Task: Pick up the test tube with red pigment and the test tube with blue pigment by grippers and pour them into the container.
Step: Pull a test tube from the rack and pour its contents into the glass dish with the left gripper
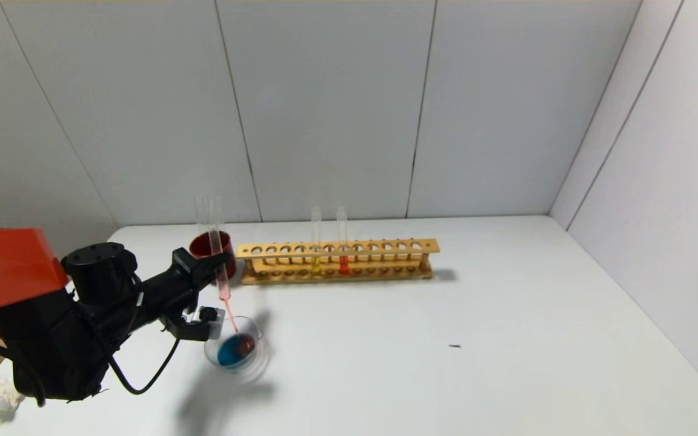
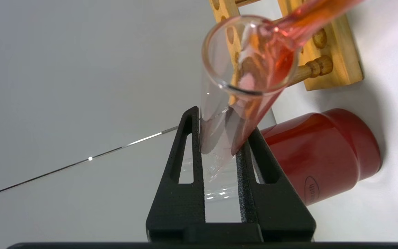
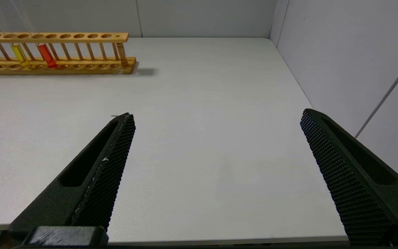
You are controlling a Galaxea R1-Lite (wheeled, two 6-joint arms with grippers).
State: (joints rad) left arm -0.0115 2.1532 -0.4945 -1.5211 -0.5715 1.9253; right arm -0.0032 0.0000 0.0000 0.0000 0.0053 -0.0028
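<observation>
Left gripper clamped on the test tube with red pigment, mouth tilted down, a thin red stream falling into the container at near left of the table; the dish held blue liquid with a red patch. Right gripper gaped wide, empty, above bare table. Dark red cup stood left of the wooden rack.

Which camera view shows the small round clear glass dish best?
The head view: the small round clear glass dish shows whole, holding blue liquid with red, below the tilted tube in the left hand. The left wrist view shows none of it; the right wrist view shows none.
</observation>
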